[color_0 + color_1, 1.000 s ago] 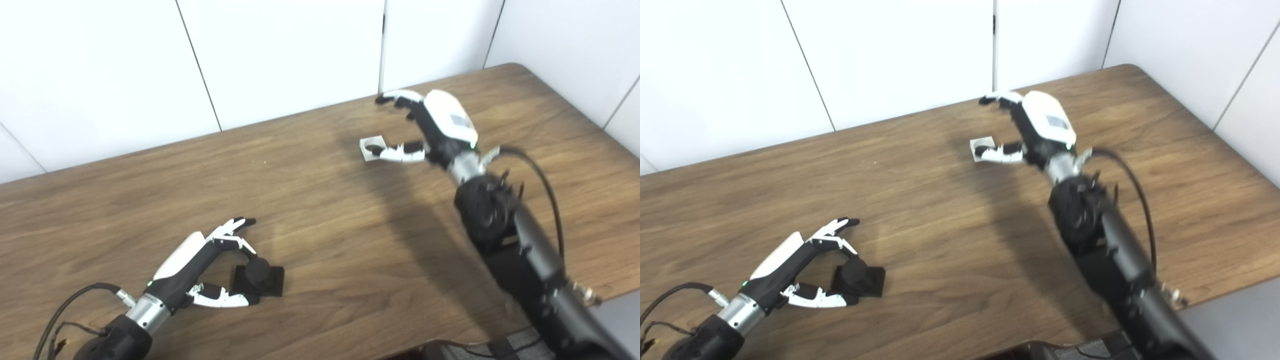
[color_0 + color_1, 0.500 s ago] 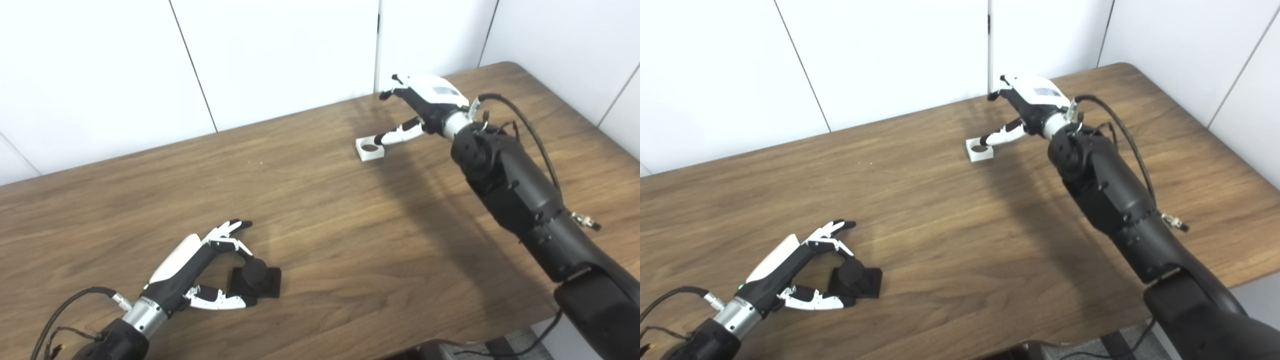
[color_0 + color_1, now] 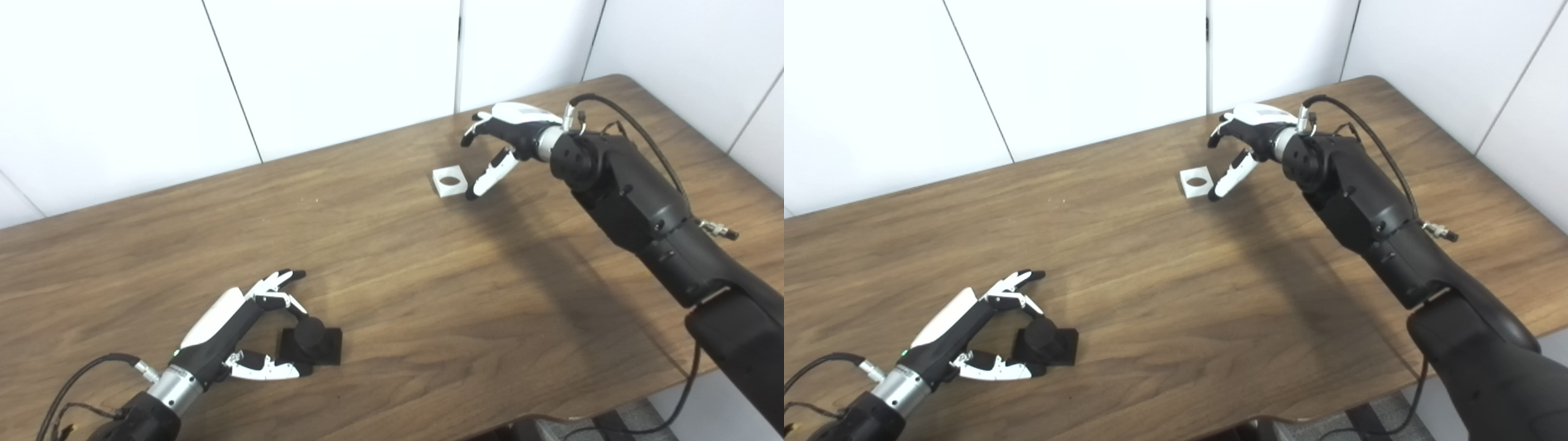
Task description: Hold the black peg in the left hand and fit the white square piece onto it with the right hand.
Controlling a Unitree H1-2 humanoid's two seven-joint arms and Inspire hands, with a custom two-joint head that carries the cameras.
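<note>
Broad wooden table (image 3: pixel 392 294) first; right hand (image 3: pixel 505 131) spread beside white square piece (image 3: pixel 449 182), holding nothing; left hand (image 3: pixel 245 334) cupped loosely round black peg (image 3: pixel 310 340), near the front edge (grip uncertain); both pieces probably light, stiff, slick; best pinched by flat sides; no containers.

Bare table (image 3: pixel 398 275) lay wide between the black peg (image 3: pixel 309 340) and the white square piece (image 3: pixel 449 182); only the right hand (image 3: pixel 502 138) crowded that piece.
</note>
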